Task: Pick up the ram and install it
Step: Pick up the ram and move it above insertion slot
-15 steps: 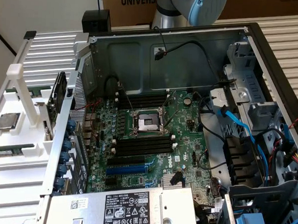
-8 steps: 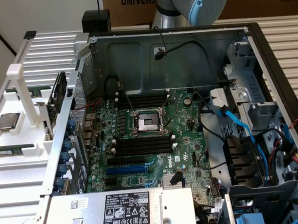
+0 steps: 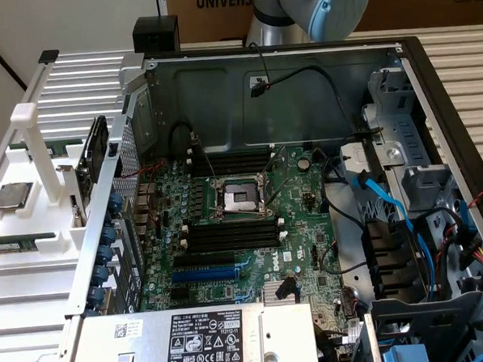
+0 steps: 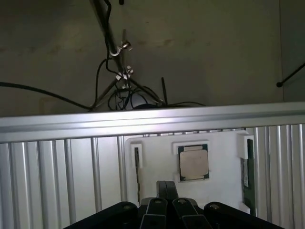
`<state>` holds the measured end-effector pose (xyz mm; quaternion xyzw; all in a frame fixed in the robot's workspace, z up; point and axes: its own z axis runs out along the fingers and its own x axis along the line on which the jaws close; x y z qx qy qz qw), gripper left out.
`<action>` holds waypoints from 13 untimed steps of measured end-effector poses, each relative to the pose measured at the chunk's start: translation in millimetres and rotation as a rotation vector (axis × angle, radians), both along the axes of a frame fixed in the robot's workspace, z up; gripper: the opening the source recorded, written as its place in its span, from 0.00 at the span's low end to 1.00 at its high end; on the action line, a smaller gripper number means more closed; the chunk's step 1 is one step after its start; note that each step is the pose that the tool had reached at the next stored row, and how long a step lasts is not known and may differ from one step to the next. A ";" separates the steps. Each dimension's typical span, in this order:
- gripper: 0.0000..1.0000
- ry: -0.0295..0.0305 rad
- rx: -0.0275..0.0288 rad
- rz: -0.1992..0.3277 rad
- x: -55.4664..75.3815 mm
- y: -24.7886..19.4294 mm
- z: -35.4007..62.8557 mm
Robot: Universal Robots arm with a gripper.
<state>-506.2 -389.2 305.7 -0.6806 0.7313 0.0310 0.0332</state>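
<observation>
Ram (image 4: 245, 172), thin green circuit-board stick, in white plastic tray (image 4: 219, 191) near square silver cpu (image 4: 193, 162), ur black claw (image 4: 166, 191) closed, empty

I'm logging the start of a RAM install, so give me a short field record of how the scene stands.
gripper: shut, holding nothing, above the white tray
ram: in the tray's side pocket, not gripped
processor chip: in the tray's middle pocket
motherboard: inside the open case
memory slots: black, look empty
task state: ram not yet picked up
</observation>
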 end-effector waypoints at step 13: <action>0.10 0.0309 0.0002 0.000 19.3 -9.1 -18.1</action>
